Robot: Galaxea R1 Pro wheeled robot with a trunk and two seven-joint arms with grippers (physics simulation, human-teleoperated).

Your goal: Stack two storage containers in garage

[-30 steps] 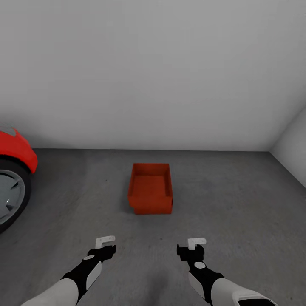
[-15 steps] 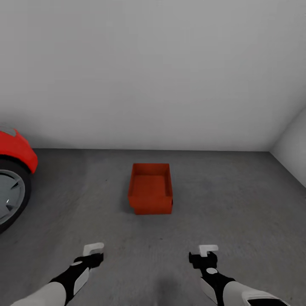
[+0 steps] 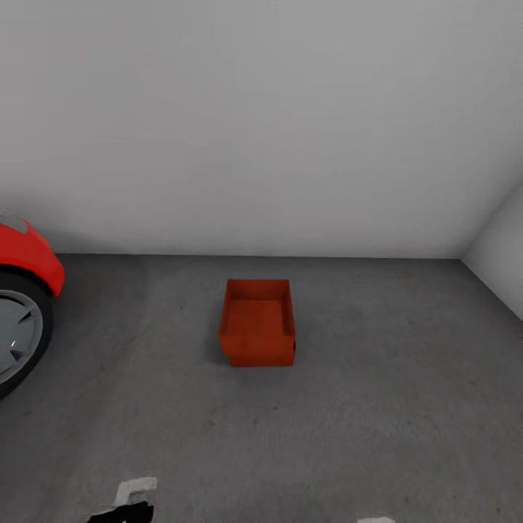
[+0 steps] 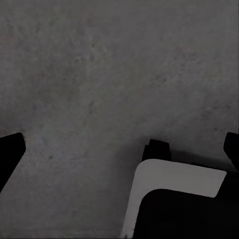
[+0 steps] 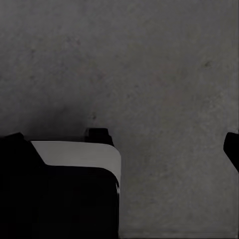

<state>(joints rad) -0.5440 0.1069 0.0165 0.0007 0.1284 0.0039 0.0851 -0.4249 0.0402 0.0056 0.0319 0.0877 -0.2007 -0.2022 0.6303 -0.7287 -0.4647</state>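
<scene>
An orange-red storage container (image 3: 257,319) rests on the dark grey garage floor (image 3: 378,407), near the pale back wall. A second orange-red edge (image 3: 263,358) juts out under its front, so the two storage containers look stacked. My left gripper (image 3: 134,495) peeks in at the bottom edge of the head view, well short of the bins. A white sliver of my right gripper (image 3: 378,520) shows at the bottom edge too. In the left wrist view the left gripper (image 4: 122,149) is open over bare floor. The right gripper (image 5: 122,144) is also open, with nothing between its fingers.
A red car (image 3: 22,254) with a grey wheel (image 3: 14,334) stands at the left edge. A pale grey wall (image 3: 261,131) closes the back, and a side wall (image 3: 501,254) meets it at the right. A white and black part (image 4: 174,199) of my own gripper shows at the bottom of each wrist view.
Both arms have drawn back and down, out of the lower middle of the head view to its bottom edge. The containers have not moved.
</scene>
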